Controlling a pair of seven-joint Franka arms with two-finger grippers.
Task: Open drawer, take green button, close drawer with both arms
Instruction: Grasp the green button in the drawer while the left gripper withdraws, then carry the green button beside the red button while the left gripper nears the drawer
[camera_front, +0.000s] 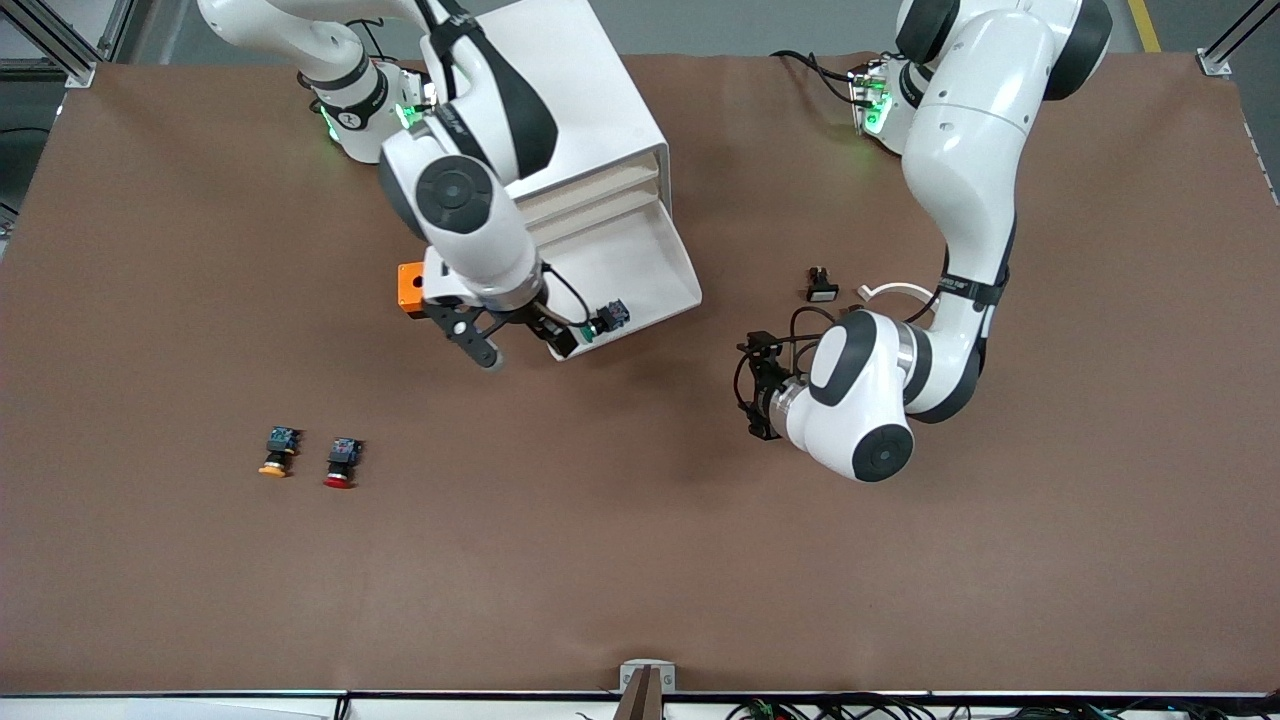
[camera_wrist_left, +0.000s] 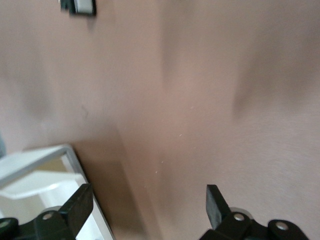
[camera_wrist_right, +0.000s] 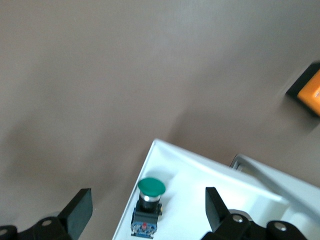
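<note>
The button (camera_front: 605, 320) lies on its side in the corner of the open drawer (camera_front: 640, 262) just above the frame's centre, green cap pointing toward the right end effector (camera_front: 520, 345), which hovers over that corner with fingers spread and nothing held. In the right wrist view the button (camera_wrist_right: 148, 207) sits between the 2 fingers, long axis roughly along the reach. The left end effector (camera_front: 757, 388), open and empty, waits right of centre over the surface (camera_front: 640, 560); the right arm is nearer.
</note>
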